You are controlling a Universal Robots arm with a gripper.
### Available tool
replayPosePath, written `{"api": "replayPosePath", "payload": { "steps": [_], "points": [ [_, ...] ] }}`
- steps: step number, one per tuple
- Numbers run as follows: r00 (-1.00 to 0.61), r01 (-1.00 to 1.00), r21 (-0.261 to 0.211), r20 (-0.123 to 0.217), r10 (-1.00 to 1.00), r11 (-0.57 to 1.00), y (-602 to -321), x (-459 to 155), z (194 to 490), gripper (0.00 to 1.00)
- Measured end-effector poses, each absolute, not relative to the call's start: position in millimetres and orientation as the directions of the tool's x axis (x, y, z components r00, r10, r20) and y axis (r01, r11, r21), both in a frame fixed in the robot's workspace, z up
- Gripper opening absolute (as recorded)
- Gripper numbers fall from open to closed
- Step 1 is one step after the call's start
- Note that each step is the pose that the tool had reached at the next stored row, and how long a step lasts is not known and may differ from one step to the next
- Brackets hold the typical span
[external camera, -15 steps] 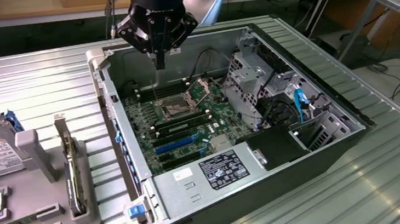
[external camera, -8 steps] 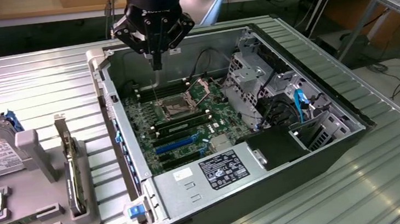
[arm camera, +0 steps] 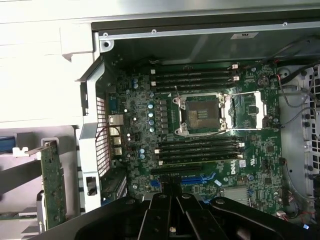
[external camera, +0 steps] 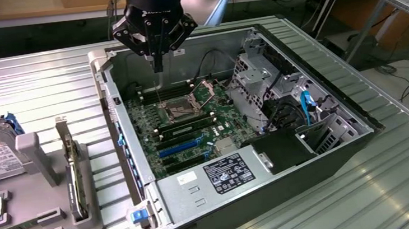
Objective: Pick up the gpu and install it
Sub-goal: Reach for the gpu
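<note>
The ribbed silver metal table (external camera: 37, 91) carries an open black tower computer case (external camera: 287, 185) with its green motherboard (arm camera: 200, 150) exposed. The black fingers (external camera: 157, 60) are pressed together, pinching nothing, and hang well clear of the case's far wall above the board. Well apart from the fingers, outside the case toward the exterior view's left, the gpu (external camera: 74, 177) stands on edge in a grey slotted holder (external camera: 36, 159). Its long axis runs alongside the case's side wall, its silver bracket upright at the end nearer the fingers. Open table lies between holder and case.
</note>
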State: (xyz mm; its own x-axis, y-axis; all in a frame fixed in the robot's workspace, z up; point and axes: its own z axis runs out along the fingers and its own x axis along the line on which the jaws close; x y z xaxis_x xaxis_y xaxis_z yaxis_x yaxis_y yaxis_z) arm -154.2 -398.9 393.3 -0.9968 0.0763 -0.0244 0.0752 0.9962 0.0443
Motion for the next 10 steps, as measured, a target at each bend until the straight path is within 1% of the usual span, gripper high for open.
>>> {"api": "replayPosePath", "payload": {
  "steps": [10],
  "points": [
    [-0.997,0.075,0.044,-0.024,0.076,0.996,-398.9,-158.4,393.3,0.11]
  ]
}}
